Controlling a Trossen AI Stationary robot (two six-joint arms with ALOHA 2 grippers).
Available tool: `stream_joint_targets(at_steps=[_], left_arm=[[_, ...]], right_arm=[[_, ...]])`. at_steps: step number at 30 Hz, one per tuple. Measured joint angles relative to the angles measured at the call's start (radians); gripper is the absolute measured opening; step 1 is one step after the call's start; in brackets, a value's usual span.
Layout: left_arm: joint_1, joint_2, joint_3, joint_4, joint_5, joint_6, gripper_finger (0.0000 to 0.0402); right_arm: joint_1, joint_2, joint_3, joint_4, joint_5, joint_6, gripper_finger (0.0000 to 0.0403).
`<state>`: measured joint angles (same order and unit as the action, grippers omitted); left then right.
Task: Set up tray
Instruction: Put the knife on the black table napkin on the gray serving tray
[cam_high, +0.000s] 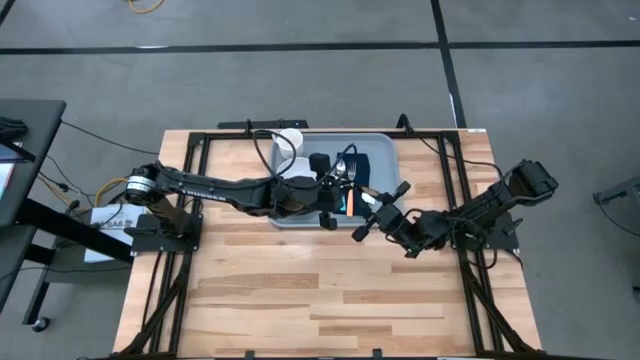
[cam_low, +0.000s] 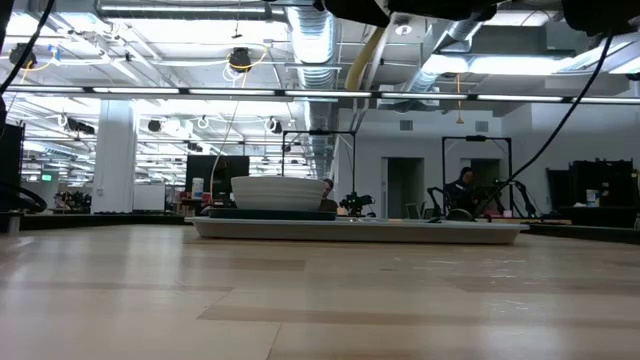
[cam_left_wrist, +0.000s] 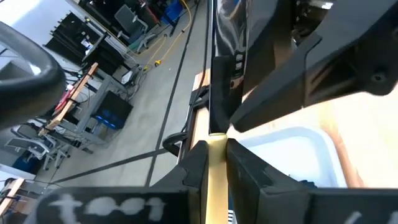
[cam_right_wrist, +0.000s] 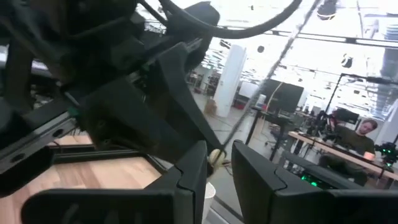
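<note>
The light blue-grey tray (cam_high: 378, 150) lies at the table's far middle, and a white cup (cam_high: 288, 140) sits in its far left corner. My left gripper (cam_high: 340, 200) reaches in from the left and hovers over the tray's near edge. In the left wrist view it (cam_left_wrist: 216, 152) is shut on a thin gold-coloured bar. My right gripper (cam_high: 368, 208) comes from the right and faces the left one closely. It (cam_right_wrist: 217, 152) is open by a narrow gap, and a small pale rounded end (cam_right_wrist: 216, 157) shows in that gap. I cannot tell whether the right gripper touches this end. My left gripper pinches the thin gold bar (cam_left_wrist: 216, 140) between its two fingers. The bar runs along the fingers and sticks out past their tips. It is held above the tray. Which part of the bar the fingers are on is hidden by them.
In the low view the tray (cam_low: 400, 231) lies flat, and a bowl (cam_low: 280, 192) stands on a dark plate (cam_low: 265, 212). Dark items (cam_high: 365, 170) lie in the tray. Bare wood (cam_high: 300, 290) spreads toward the near edge. A person (cam_right_wrist: 360, 134) sits beyond the table.
</note>
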<state>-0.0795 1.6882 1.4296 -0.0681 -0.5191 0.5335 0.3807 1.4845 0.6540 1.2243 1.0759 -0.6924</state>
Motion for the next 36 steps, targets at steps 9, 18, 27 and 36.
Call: stream_joint_targets(at_steps=[9,18,27,36], left_arm=[[0.0,0.0,0.0,-0.002,0.017,-0.011,0.0027],[0.001,0.0,0.0,-0.009,0.01,-0.024,0.0027],[0.003,0.0,0.0,-0.017,0.009,-0.034,0.0027],[0.002,-0.004,0.003,-0.027,0.053,-0.043,0.0027]], right_arm=[[0.025,0.0,0.0,0.06,-0.008,-0.026,0.0067],[0.031,0.0,0.0,0.127,-0.003,-0.023,0.0066],[0.043,0.0,-0.001,0.119,0.018,-0.02,0.0004],[0.071,0.001,0.023,0.116,0.042,-0.067,0.0001]])
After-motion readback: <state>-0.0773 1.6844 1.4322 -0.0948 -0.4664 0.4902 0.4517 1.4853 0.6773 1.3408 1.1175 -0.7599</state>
